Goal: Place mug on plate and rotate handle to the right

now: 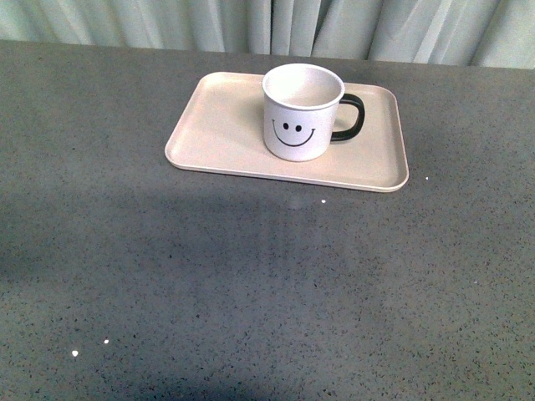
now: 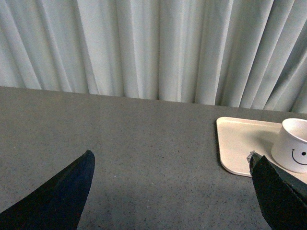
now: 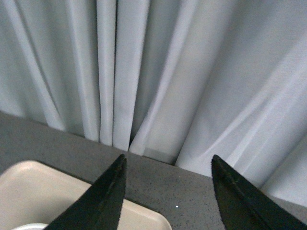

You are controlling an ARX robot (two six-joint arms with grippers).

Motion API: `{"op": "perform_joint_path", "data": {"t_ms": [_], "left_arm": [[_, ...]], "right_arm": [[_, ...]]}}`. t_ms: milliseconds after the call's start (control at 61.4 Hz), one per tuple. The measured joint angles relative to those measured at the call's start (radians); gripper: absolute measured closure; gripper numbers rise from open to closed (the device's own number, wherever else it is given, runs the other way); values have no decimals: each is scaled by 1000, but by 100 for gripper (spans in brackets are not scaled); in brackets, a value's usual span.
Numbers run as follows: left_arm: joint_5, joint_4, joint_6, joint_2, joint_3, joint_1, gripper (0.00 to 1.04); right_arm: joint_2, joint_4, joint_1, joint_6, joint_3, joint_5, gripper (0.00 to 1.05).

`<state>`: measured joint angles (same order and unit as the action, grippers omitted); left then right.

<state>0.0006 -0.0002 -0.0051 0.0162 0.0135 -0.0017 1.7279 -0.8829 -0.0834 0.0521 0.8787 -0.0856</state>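
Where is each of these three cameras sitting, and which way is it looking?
Front view: on the robot's body, looking down at the table, with the mug on the plate; no arm shows.
Left wrist view: on the left arm, facing the curtain; the open left gripper frames it.
Right wrist view: on the right arm, facing the curtain; the open right gripper shows.
Shared: all three see the plate.

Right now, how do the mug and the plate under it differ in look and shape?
The mug is a tall white cylinder standing upright; the plate is a flat, pale pink-beige rectangle with rounded corners and a low rim. The mug carries a black smiley face and a black handle pointing right; the plate is plain. The plate is much wider than the mug. Both are light-coloured and look empty.
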Motion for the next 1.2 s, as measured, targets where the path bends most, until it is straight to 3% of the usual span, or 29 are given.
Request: {"op": "perform_joint_path", "data": {"t_ms": [179, 472, 749, 846, 1204], "left_arm": [[0, 0, 0, 0, 0, 0, 9], [0, 0, 0, 0, 0, 0, 9], [0, 0, 0, 0, 0, 0, 9], [0, 0, 0, 0, 0, 0, 9], [0, 0, 0, 0, 0, 0, 9]], "right_arm": [[-139, -86, 17, -34, -257, 21, 103], [-370, -133, 79, -41, -548, 81, 103], [-593, -79, 83, -41, -718, 84, 103], [-603, -128, 83, -41, -765, 83, 103], [-864, 69, 83, -41, -847, 84, 103]]}}
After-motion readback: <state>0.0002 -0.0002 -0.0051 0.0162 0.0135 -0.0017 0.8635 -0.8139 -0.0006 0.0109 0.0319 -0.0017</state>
